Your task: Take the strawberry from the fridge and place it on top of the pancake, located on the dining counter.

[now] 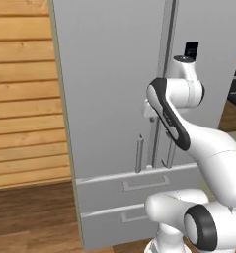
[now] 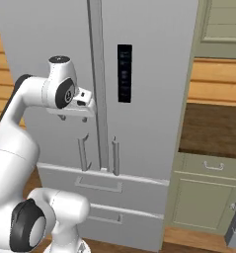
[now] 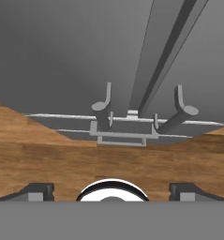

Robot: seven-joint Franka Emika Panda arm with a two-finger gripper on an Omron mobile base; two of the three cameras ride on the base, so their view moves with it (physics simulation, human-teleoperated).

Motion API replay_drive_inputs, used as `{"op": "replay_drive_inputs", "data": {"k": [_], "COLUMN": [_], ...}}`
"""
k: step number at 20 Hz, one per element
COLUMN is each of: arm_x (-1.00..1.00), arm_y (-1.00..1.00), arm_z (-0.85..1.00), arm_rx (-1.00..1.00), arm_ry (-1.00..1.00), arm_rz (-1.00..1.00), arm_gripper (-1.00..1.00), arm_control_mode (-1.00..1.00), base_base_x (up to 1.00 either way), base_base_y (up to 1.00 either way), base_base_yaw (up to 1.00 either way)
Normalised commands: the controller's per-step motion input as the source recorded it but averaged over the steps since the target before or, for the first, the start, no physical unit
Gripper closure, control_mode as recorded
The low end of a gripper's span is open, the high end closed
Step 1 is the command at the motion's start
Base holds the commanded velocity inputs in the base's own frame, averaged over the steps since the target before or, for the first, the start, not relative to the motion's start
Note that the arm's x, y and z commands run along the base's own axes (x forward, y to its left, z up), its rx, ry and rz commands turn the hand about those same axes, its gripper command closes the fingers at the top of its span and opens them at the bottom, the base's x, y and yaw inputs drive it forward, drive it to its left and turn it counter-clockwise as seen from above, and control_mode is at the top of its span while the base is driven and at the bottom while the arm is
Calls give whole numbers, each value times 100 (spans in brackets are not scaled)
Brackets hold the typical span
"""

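Observation:
The fridge (image 1: 109, 74) (image 2: 154, 74) (image 3: 62, 47) stands right in front of me with both doors closed. Its two slim bar handles (image 2: 82, 153) (image 3: 105, 108) end beside the centre seam, just above the drawers. My gripper (image 2: 74, 117) (image 3: 112, 190) hangs in front of the left door close to the seam, pointing down, a little above the handles' upper ends. Its fingertips (image 3: 36, 190) stand wide apart, open, with nothing between them. The strawberry is hidden behind the closed doors. The pancake and the dining counter are out of view.
Two bottom drawers (image 1: 139, 185) sit under the doors. A wood plank wall (image 1: 20, 99) and wood floor (image 1: 30, 212) lie to the left. To the right are pale green cabinets (image 2: 208, 197) under a dark counter top (image 2: 213, 128). A dark panel (image 2: 124, 74) is on the right door.

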Motion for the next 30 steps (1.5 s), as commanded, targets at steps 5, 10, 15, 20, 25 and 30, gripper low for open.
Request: {"op": "replay_drive_inputs", "data": {"k": [5, 10, 15, 20, 25, 30], "arm_x": [0, 0, 0, 0, 0, 0], "arm_y": [0, 0, 0, 0, 0, 0], "arm_z": [0, 0, 0, 0, 0, 0], "arm_rx": [0, 0, 0, 0, 0, 0], "arm_ry": [0, 0, 0, 0, 0, 0], "arm_rz": [0, 0, 0, 0, 0, 0], "arm_gripper": [-100, -100, -100, -100, -100, -100], "arm_control_mode": [100, 100, 100, 100, 100, 100], "base_base_x": [-60, -22, -6, 6, -35, -90], "base_base_y": [-46, -33, -40, -32, 9, 1], "base_base_yaw": [-10, -16, 2, 11, 1, 0]}}
